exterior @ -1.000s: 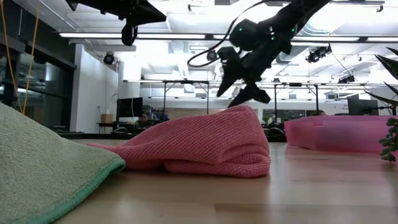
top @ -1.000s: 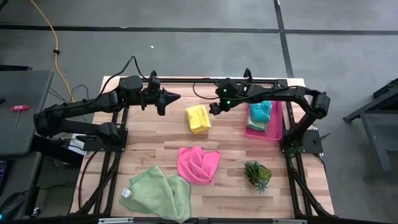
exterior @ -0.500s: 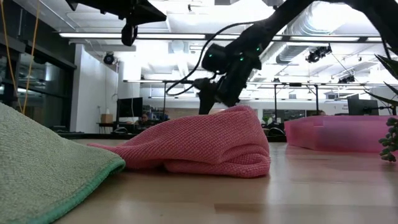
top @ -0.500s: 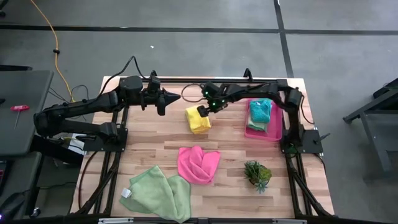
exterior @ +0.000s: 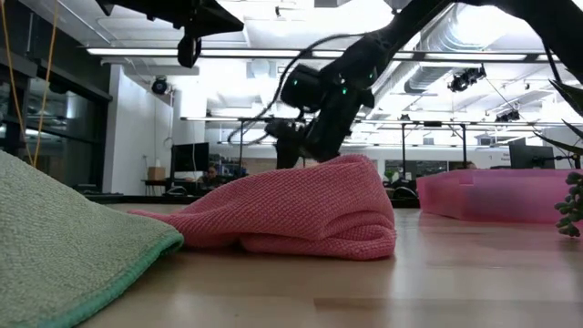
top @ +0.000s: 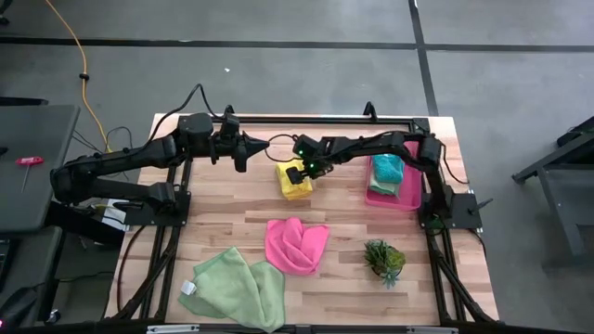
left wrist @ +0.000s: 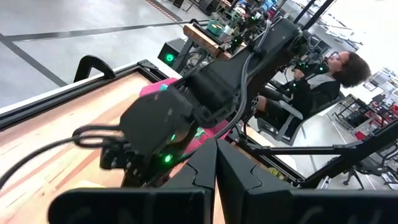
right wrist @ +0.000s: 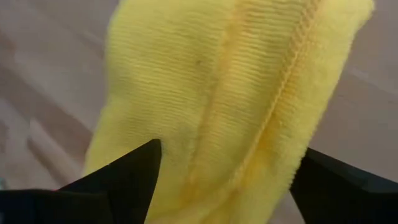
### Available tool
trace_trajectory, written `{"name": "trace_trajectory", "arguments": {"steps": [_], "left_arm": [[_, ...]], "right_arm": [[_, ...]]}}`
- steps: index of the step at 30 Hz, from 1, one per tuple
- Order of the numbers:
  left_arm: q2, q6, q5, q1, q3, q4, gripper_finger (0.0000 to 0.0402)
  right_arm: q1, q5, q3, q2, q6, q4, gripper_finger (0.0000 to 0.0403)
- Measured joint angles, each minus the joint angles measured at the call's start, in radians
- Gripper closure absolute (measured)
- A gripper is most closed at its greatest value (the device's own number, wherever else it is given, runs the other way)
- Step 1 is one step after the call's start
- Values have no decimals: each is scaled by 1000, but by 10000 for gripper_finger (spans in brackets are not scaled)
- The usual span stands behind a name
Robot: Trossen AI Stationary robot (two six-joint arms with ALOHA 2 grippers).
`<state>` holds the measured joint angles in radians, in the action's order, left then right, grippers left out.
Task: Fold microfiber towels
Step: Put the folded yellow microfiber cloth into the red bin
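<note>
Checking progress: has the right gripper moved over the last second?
Yes. The right gripper has swung away from the pink tray, leftward in the high view, and now sits open over the yellow towel.

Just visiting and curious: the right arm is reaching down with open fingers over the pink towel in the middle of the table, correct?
Not quite. The right gripper is over the yellow towel near the back of the table, not the pink towel. The high view shows this, and the right wrist view shows yellow cloth between its open fingers.
</note>
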<state>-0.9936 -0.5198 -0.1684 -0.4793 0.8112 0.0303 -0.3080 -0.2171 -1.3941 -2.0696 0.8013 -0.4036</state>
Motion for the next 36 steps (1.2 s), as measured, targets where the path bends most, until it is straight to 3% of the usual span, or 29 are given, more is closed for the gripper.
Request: {"name": "trace_trajectory", "arguments": {"steps": [5,9,17,25,32,36], "left_arm": [[0,0,-12,0,0,4,401],[0,0,-15,0,0,4,401],[0,18,-18,0,0,4,401],[0,18,-30,0,0,21,401],[0,19,-30,0,0,26,401],[0,26,-30,0,0,26,402]], "right_arm": [[20,39,-4,-32,50,41,118],[25,91,-3,-35,57,59,172],[-2,81,3,-26,-29,46,383],[-61,67,5,122,-222,-119,397],[-112,156,6,264,-344,-292,401],[-141,139,131,391,-315,-226,402]]}}
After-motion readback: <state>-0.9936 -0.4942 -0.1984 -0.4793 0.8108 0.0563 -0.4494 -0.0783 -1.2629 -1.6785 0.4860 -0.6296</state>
